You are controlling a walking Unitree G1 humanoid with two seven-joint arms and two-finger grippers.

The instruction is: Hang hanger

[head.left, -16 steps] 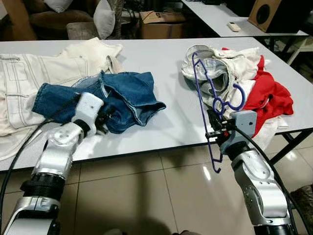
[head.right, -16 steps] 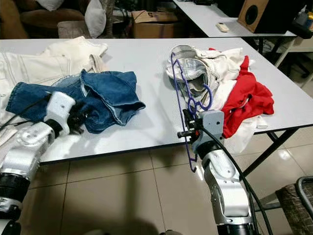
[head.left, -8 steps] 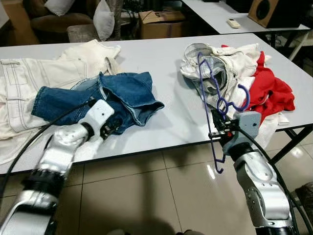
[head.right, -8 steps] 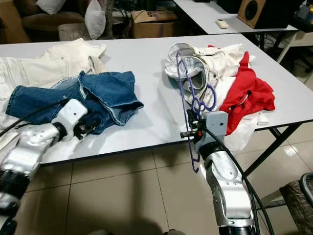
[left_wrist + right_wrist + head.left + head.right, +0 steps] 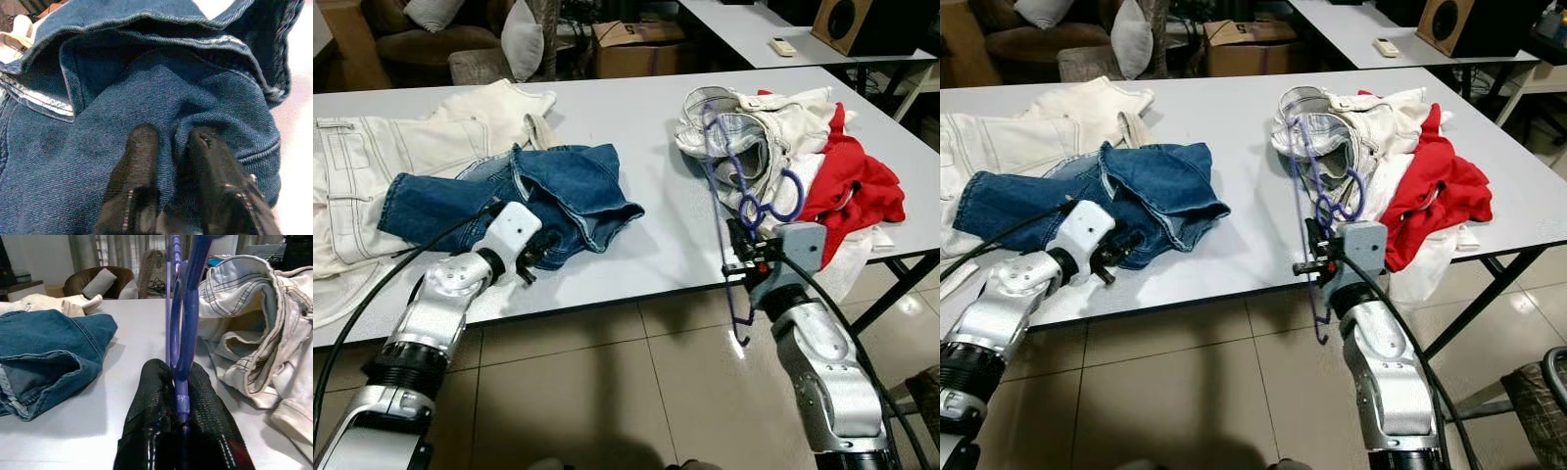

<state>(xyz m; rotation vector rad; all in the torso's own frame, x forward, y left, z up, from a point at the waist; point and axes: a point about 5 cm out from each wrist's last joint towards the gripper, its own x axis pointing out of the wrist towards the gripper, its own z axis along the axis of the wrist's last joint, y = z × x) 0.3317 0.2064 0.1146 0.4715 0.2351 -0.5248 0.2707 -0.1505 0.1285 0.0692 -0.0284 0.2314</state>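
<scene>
- Right gripper at the near tabletop edge, jaws clenched on the purple hanger, gripped on the bar; frame held upright, lower end hanging below the edge, upper end leaning over the pale garment.
- Left gripper resting on the blue jeans, jaws parted over a fold of denim, not yet gripping it.
- Step judged: hanger secured, garment not yet gripped, hanging not yet done. Advised: keep the hanger clamp firm, lift it clear of the pale garment before moving, bring the denim up without dragging.
- Tabletop also carrying a red garment just beside the hanger, cream trousers at far left.
- Beyond: cardboard box, cushions, second table with speaker. No rail visible.
</scene>
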